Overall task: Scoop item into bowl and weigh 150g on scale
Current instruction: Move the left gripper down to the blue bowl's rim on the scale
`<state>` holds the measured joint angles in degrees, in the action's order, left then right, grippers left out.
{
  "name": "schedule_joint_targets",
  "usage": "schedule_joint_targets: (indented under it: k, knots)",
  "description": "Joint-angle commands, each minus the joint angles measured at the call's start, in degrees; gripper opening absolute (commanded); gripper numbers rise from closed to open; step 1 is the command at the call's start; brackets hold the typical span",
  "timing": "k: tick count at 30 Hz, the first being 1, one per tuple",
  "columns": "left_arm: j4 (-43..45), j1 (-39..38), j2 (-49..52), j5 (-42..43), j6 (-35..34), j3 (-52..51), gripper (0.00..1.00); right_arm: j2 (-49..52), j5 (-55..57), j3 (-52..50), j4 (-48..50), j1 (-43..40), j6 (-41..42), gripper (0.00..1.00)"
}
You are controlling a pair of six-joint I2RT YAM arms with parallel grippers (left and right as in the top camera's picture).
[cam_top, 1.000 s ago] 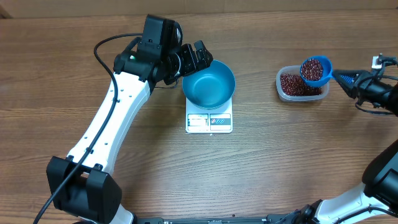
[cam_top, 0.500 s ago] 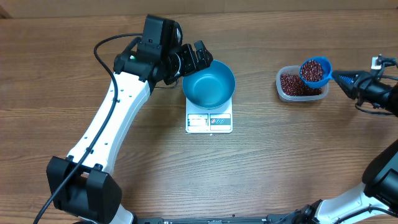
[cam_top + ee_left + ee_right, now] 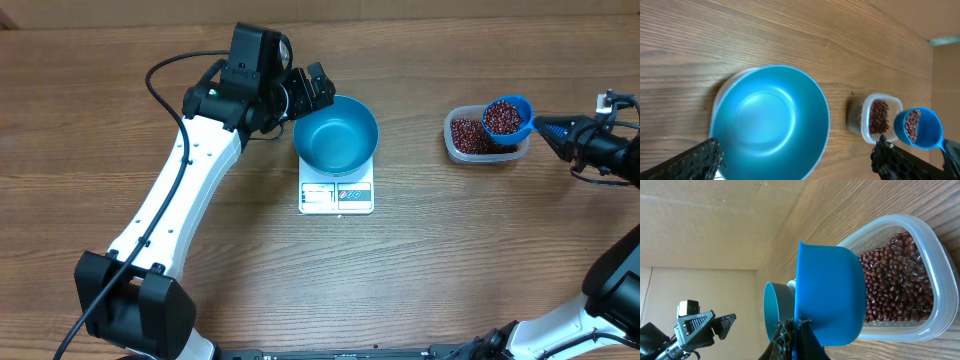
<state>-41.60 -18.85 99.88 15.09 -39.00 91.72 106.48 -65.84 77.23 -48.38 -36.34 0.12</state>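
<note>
overhead: the left gripper (image 3: pixel 312 88) is found drawn slightly back from the far-left rim of the bowl (image 3: pixel 336 135) compared with a second ago. its jaws are spread wide and nothing is held. the bowl is left seated on the scale (image 3: pixel 336 196), empty. the scoop (image 3: pixel 522 106) is hardly shifted, perhaps a shade lower over the tub (image 3: pixel 452 150). it is loaded with beans (image 3: pixel 505 118) and pinched by its handle in the right gripper (image 3: pixel 560 130), jaws pressed together on it. judged from this: the bowl is released and ready, and a first load is lifted but not yet carried across. the bowl lies well apart from the scoop, to its left across bare desk (image 3: pixel 450 250).

left wrist: the bowl is seen from above, smooth inside, no beans in it. the dark fingers (image 3: pixel 697 160) are spread at the two lower corners, clear of the rim. tub and loaded scoop are noted at far right.

right wrist: the scoop's blue wall covers one end of the tub, with more beans lying in the tub beyond it. the handle is clamped at the bottom edge.
</note>
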Motion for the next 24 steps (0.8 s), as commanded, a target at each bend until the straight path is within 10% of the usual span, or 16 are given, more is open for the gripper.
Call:
schedule_joint_targets:
  k: [1, 21, 24]
  knots:
    - [0.5, 0.1, -1.3, -3.5, -0.2, 1.2, 1.00, 0.1, -1.7, -0.3, 0.3, 0.0, -0.6, 0.04]
    - [-12.9, -0.2, -1.0, -8.0, 5.7, 1.2, 1.00, 0.1, -1.3, -0.3, 0.5, 0.0, -0.5, 0.04]
    - [-14.7, -0.7, -0.9, -8.1, 8.3, 1.2, 0.72, 0.1, 0.1, -0.3, 0.6, 0.0, -0.5, 0.04]
